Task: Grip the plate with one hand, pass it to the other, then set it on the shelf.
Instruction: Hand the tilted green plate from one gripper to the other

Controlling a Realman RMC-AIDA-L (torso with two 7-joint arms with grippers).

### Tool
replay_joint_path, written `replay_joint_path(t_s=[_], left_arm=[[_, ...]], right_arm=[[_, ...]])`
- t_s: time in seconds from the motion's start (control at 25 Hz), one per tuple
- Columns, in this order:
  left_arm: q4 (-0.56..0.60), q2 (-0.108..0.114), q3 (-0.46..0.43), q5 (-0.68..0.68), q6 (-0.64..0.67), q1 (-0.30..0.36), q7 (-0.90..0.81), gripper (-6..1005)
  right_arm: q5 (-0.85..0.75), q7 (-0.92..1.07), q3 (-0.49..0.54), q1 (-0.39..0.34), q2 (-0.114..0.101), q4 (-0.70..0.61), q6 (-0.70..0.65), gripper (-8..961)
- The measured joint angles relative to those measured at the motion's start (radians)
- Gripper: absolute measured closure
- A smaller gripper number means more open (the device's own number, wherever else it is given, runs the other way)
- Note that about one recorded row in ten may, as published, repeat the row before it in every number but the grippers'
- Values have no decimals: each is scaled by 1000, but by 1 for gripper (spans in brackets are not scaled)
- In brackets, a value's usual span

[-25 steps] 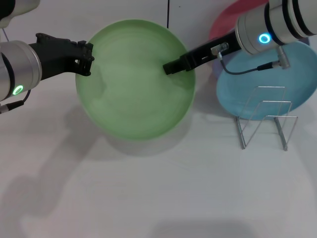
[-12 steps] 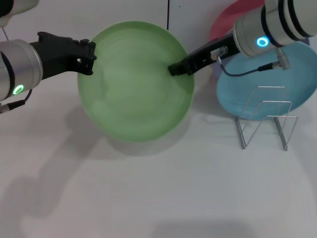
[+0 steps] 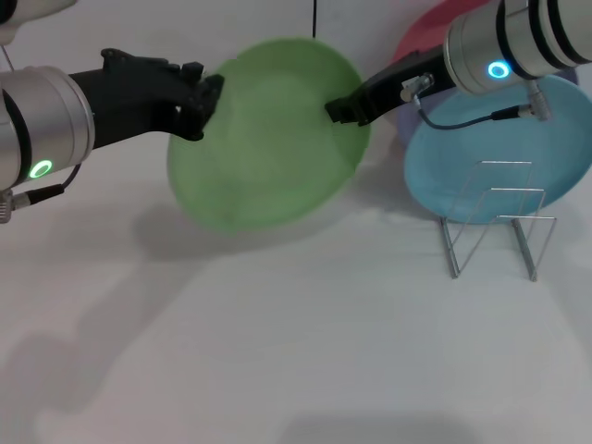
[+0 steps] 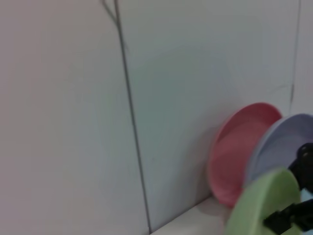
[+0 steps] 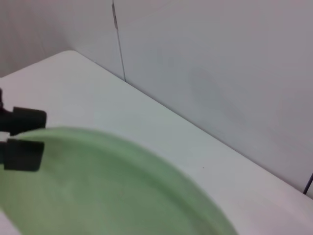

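Left hand (image 3: 205,100), green-ringed arm: at the left rim of the light-green plate (image 3: 268,134), fingers either side of the edge w/ a narrow gap in the left wrist view (image 5: 22,139); whether actually clamping, can't tell. Right hand (image 3: 340,109), blue-ringed arm: slim black tip on the plate's right rim, looks closed onto it, gripping the edge. Plate held up off the table (image 3: 277,351) btwn the two hands, tilted, shadow cast on the table below it. Seen edge-on at the corner of the left wrist view (image 4: 261,205), w/ black of the left hand just beside it.

Wire shelf (image 3: 492,220) standing on the table to the right, near the teal-blue plate (image 3: 490,153), well apart from the green plate. Teal-blue plate behind the shelf, leaning by the look of it. Lavender plate (image 4: 276,147) and pink plate (image 4: 239,152) propped vs. the back wall (image 4: 195,73), pink behind lavender, both behind the right arm.
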Motion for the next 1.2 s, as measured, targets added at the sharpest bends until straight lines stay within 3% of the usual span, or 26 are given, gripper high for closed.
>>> replay_joint_path(t_s=[0.28,0.48,0.6,0.8,1.2], left_arm=[[-55,-1,2,-7,2,20,30,784],[-58,0,-3,0,23,34,39,547],[-58,0,-3,-2,33,40,46,341],[-60,0,-2,-2,54,57,52,137],[-28,-1,-3,4,296,179,75,137]], right_arm=[[-38,23,-19,-28,1,-63,-29,752],[-48,26,-11,-54,4,-129,-62,755],[-52,29,-7,-58,4,-144,-76,803],[-63,32,-5,-66,5,-200,-113,890],[-163,-15,37,-63,6,-395,-226,916]])
